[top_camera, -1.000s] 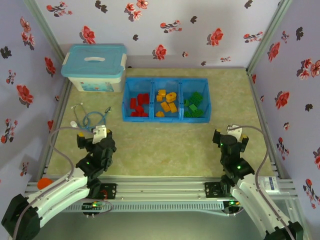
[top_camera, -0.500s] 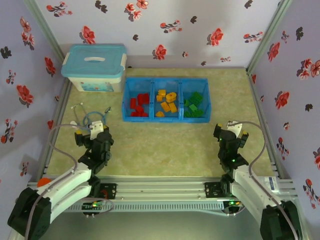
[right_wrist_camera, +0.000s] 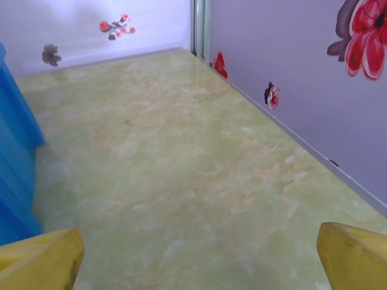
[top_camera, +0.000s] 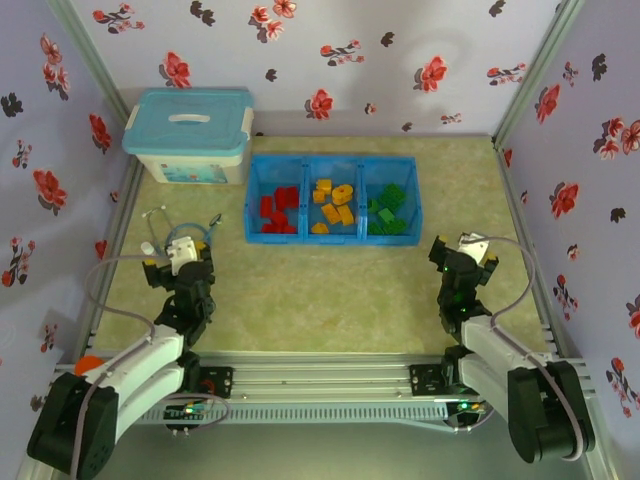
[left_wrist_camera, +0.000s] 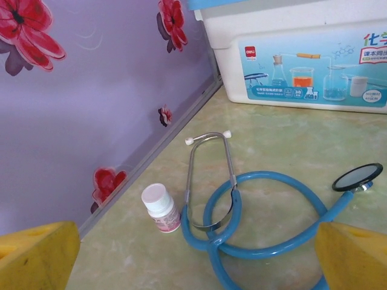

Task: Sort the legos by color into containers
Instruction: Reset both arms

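We are looking first at the green marbled bench (top_camera: pixel 330 290), which is carrying everything. At its far left a pale-blue lidded plastic storage box (top_camera: pixel 188 135) is standing, apart from the work. Just beside it the bright blue plastic tray with three joined compartments (top_camera: pixel 333 158) is lying.

The left pincer (top_camera: pixel 180 258) and the right pincer (top_camera: pixel 465 255) are both hanging low near the arm bases, jaws wide apart and gripping nothing. We are judging that this is because something is still waiting to be picked.

A blue-tubed stethoscope (left_wrist_camera: pixel 266 176) and a small white-capped bottle (left_wrist_camera: pixel 161 208) are lying in front of the left pincer.

The small plastic legos (top_camera: pixel 334 205) are sitting grouped by colour: red in the left compartment, orange-yellow in the middle, green in the right. The sorting is looking finished to us.
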